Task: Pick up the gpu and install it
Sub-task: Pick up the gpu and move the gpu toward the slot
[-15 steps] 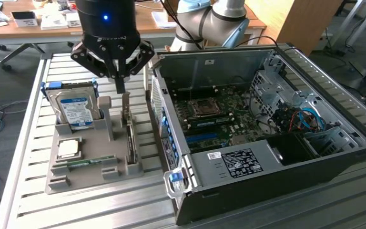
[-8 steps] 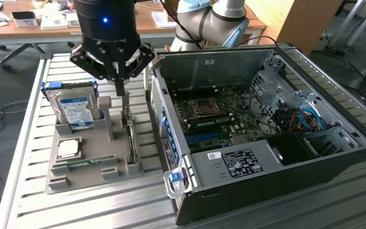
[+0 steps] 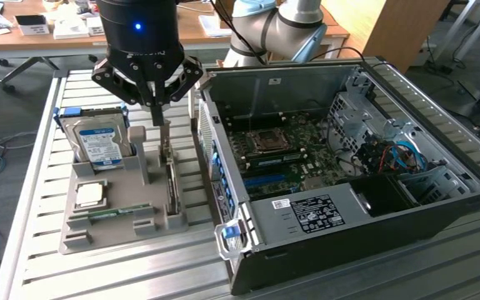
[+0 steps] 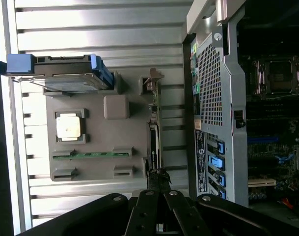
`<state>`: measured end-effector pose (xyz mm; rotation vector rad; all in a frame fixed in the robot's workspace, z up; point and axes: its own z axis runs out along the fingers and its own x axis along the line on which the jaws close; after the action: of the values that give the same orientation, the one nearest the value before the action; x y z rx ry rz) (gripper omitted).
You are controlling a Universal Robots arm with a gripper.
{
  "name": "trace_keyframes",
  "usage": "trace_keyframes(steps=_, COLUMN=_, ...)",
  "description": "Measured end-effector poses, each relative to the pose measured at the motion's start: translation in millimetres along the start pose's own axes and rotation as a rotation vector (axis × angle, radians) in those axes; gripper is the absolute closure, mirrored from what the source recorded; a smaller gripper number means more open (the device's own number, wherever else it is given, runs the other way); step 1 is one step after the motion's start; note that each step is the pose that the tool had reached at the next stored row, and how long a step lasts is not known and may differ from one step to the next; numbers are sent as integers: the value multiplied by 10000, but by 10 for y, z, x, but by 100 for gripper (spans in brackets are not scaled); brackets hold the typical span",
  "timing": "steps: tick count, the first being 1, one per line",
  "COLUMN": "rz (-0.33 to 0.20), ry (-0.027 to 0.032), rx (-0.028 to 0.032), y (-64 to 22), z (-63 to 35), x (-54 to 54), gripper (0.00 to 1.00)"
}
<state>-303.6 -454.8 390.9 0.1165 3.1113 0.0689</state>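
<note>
The gpu (image 3: 172, 182) stands on its edge in a slot of the grey holder tray (image 3: 127, 234), on the tray's side nearest the computer case; its metal bracket is at the far end. In the wrist view the gpu (image 4: 153, 129) appears edge-on as a thin dark strip. My gripper (image 3: 157, 119) hangs above the tray with its fingers shut together and nothing between them. Its black fingertips (image 4: 159, 179) line up with the card's near end, well above it.
The tray (image 4: 105, 140) also carries a blue-labelled hard drive (image 3: 98, 145), a processor (image 3: 90, 195) and a green memory stick (image 3: 107, 212). The open computer case (image 3: 349, 162) lies to the exterior view's right, its motherboard (image 3: 274, 156) exposed. All of it rests on a slatted metal table (image 3: 140, 275).
</note>
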Motion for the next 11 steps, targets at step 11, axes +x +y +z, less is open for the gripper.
trace_keyframes(steps=11, rz=0, ry=0, rx=0, y=0, z=0, x=0, gripper=71)
